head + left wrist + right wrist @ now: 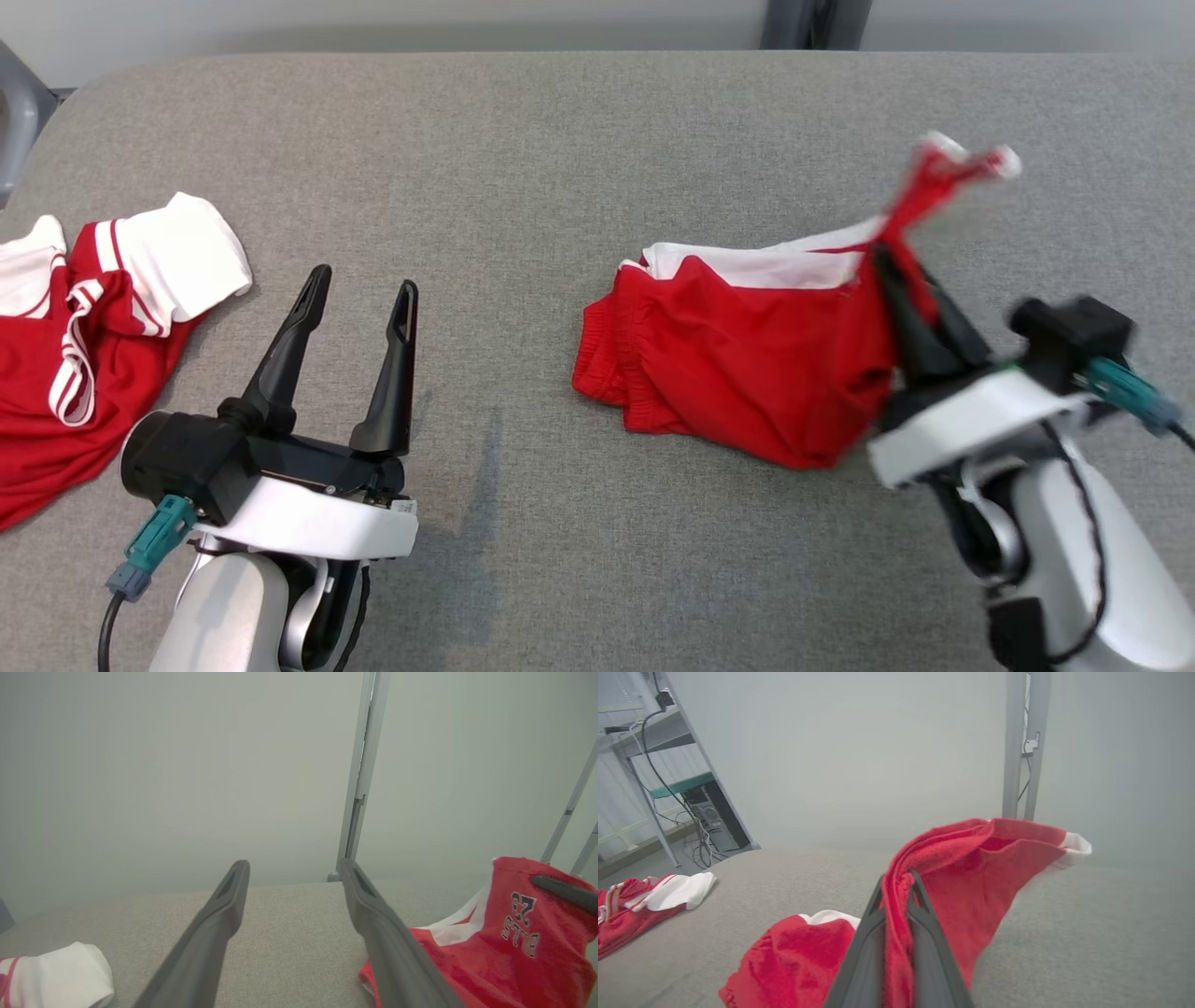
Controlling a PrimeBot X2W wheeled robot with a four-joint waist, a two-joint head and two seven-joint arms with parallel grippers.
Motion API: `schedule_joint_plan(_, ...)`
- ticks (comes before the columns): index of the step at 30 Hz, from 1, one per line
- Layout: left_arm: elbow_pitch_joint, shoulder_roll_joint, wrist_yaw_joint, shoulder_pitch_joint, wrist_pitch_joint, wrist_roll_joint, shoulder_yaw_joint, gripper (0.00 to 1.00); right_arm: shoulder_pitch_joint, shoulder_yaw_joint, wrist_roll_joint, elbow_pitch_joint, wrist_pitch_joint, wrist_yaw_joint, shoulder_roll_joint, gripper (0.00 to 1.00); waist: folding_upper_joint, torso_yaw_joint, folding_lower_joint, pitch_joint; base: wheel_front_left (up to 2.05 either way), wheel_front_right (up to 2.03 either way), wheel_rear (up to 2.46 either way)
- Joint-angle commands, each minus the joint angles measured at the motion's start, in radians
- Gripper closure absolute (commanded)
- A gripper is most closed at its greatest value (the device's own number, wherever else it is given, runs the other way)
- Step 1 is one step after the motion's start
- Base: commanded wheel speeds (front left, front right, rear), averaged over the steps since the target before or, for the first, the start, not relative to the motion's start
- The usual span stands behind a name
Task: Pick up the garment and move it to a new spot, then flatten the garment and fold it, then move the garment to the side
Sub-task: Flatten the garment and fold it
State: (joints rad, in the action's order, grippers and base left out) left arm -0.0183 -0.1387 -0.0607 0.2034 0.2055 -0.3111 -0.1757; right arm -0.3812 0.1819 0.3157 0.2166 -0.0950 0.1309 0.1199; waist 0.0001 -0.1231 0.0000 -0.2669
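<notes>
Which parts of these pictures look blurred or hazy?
Head view: the right gripper and the lifted corner of the garment look smeared, while the left gripper is sharp. Both wrist views: the wall behind looks foggy and pale.

crumpled red-and-white garment (738,373), one corner aloft
</notes>
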Motion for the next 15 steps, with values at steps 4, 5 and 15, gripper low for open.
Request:
schedule_joint_plan(4, 0.003, -0.003, 0.0, 0.009, 0.003, -0.01, -0.005, 0.0, -0.087, 0.159, 0.016, -0.045, 0.067, 0.0, -0.037, 1.0, -0.0001, -0.017, 0.0, -0.007, 0.0, 0.0, 0.0)
schedule_joint_plan(5, 0.006, -0.001, -0.001, 0.012, 0.005, -0.011, -0.008, 0.0, -0.097, 0.19, 0.023, -0.039, 0.075, 0.0, -0.042, 1.0, -0.0001, -0.023, 0.0, -0.008, 0.0, 0.0, 0.0)
schedule_joint_plan(15, 0.035, 0.013, -0.004, 0.023, 0.019, -0.016, -0.031, 0.0, -0.139, 0.37, 0.09, 0.144, 0.058, 0.0, -0.066, 0.51, -0.0001, -0.073, 0.0, -0.027, 0.0, 0.0, 0.0)
